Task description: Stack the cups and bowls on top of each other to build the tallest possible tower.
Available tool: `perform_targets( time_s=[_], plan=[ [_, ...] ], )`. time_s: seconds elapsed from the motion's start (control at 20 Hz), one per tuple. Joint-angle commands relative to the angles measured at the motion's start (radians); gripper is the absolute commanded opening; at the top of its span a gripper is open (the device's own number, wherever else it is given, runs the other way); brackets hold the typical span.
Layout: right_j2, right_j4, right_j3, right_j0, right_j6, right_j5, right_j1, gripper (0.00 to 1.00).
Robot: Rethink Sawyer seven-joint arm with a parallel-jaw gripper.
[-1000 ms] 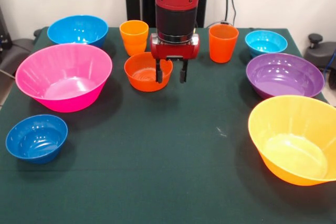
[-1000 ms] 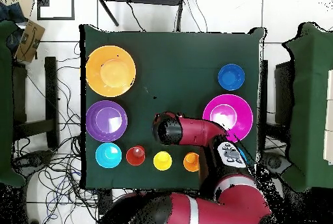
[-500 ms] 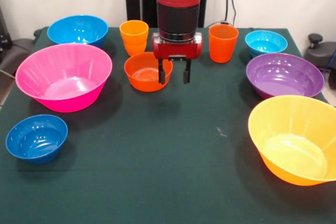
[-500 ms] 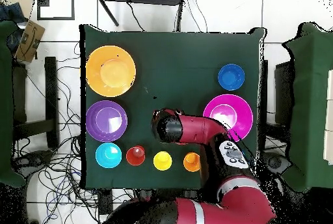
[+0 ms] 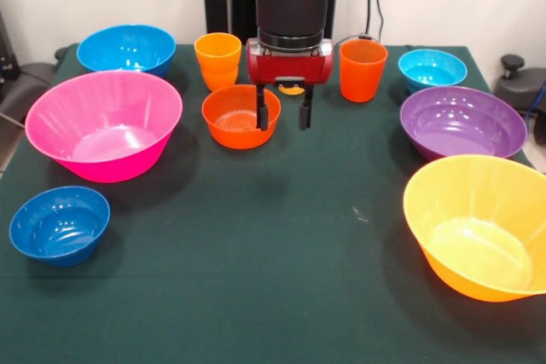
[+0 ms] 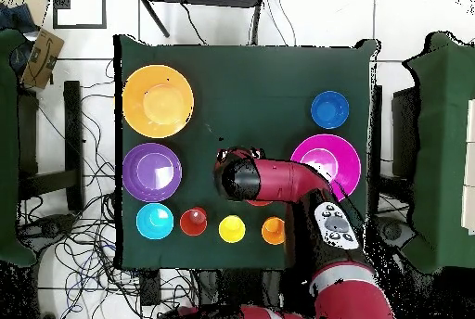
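Bowls and cups all sit loose on the table [image 5: 281, 296], nothing stacked so far.

Small orange bowl [image 5: 235, 117] is mid-table toward the back, and the gripper [image 5: 281, 112] hangs at its right rim with fingers apart, holding nothing. Behind it there's a light orange cup [image 5: 217, 60] on the left and a red-orange cup [image 5: 363, 70] on the right; a yellow cup [image 6: 232, 229] shows from overhead. Pink bowl [image 5: 104, 124], purple bowl [image 5: 462, 121] and yellow-orange bowl [image 5: 478, 226] sit further out.

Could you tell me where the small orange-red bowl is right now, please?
In the front view, the small orange-red bowl sits mid-table towards the back, between the pink bowl and the red-orange cup.
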Motion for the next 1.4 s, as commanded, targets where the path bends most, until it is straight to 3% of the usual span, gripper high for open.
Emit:
perform_targets(
  time_s=[0.05, 0.7, 1.4],
  plan=[
    [0.018, -0.077, 0.000, 0.040, 0.010, 0.117, 0.016, 1.00],
    [-0.021, -0.117, 0.034, 0.037, 0.038, 0.031, 0.103, 1.00],
    [-0.029, -0.168, -0.001, 0.022, 0.047, -0.001, 0.207, 1.00]
  ],
)
